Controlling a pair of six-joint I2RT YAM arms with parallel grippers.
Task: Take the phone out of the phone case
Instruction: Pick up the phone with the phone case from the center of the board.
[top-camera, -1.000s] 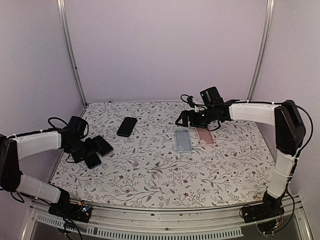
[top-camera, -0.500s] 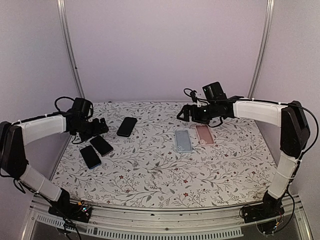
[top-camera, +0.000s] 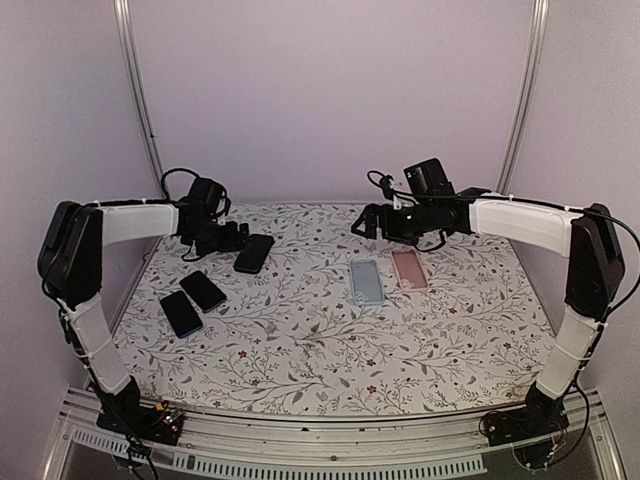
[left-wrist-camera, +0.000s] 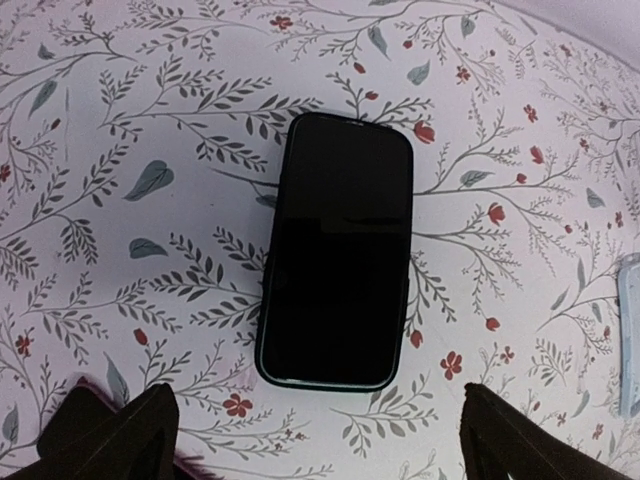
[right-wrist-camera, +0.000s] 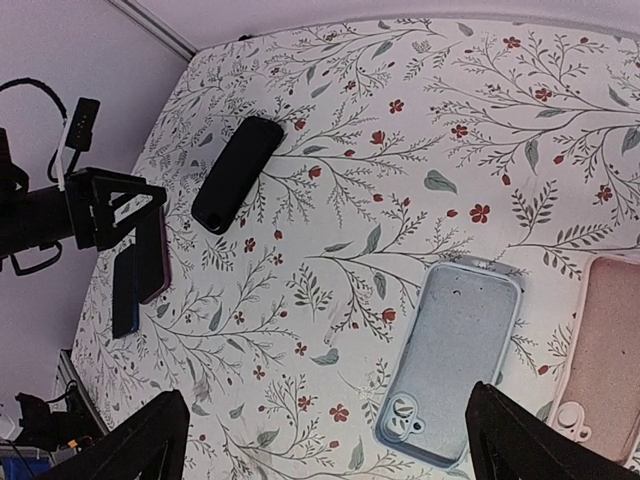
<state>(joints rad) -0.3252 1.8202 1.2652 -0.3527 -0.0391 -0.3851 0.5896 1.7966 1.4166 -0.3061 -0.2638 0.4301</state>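
A black phone in a dark phone case (left-wrist-camera: 337, 250) lies screen up on the floral table, at the back left in the top view (top-camera: 254, 252). My left gripper (left-wrist-camera: 318, 440) hovers just short of its near end, open, nothing between the fingers (left-wrist-camera: 115, 430). From above, the left gripper (top-camera: 235, 238) sits right beside the phone's left side. My right gripper (top-camera: 368, 222) hangs open over the back middle of the table, empty. In the right wrist view the same phone (right-wrist-camera: 237, 173) shows at upper left.
An empty blue-grey case (top-camera: 366, 281) and an empty pink case (top-camera: 409, 269) lie side by side right of centre. Two more dark phones (top-camera: 205, 290) (top-camera: 181, 313) lie near the left edge. The tablecloth (top-camera: 320, 350) has a floral print.
My left arm has swung from the two phones at the left edge up and rightward to the black phone at the back. The right gripper has risen slightly; both stayed open.
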